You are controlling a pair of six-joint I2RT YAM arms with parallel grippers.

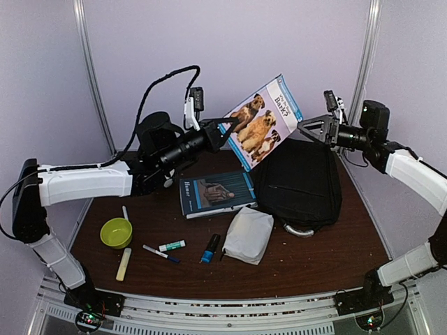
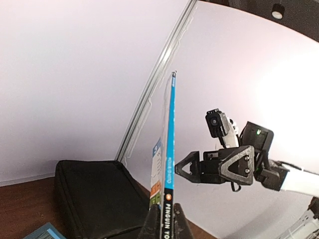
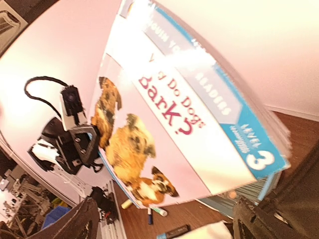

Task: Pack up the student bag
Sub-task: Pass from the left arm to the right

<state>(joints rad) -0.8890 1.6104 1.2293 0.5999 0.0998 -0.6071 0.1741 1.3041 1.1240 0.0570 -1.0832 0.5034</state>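
Where the table's left side starts: a green bowl [image 1: 116, 232] sits near the edge, and a pale yellow stick [image 1: 123, 264] lies just in front of it.
Markers: a blue-capped marker [image 1: 160, 253], a white-and-green marker [image 1: 172, 246] and a blue highlighter [image 1: 209, 248] lie close together toward the front of the dark wooden table [image 1: 349, 244].
Left pincer [image 1: 222, 132]: raised above the rear of the table, it is clamped on the lower edge of the dog book [image 1: 265, 122]. The left wrist view shows the book's spine rising from between the fingers [image 2: 149, 229].
Dog book: it is held aloft and tilted between the two pincers. Its cover shows three dogs and the word "Bark?".
Grey-blue book [image 1: 218, 193]: it lies flat on the table below the left pincer, just left of the bag.
White pouch [image 1: 248, 236]: it lies in front of the grey-blue book, just beside the bag's near left corner.
Student bag [image 1: 297, 181]: black, it lies flat on the right rear of the table. Its grey handle [image 1: 300, 229] curves out at the near edge.
Right pincer [image 1: 304, 127]: it hangs above the bag's far side, level with the dog book. Its fingers [image 3: 82, 221] are spread wide and hold nothing. The tips are close to the book's right edge, but contact cannot be told.
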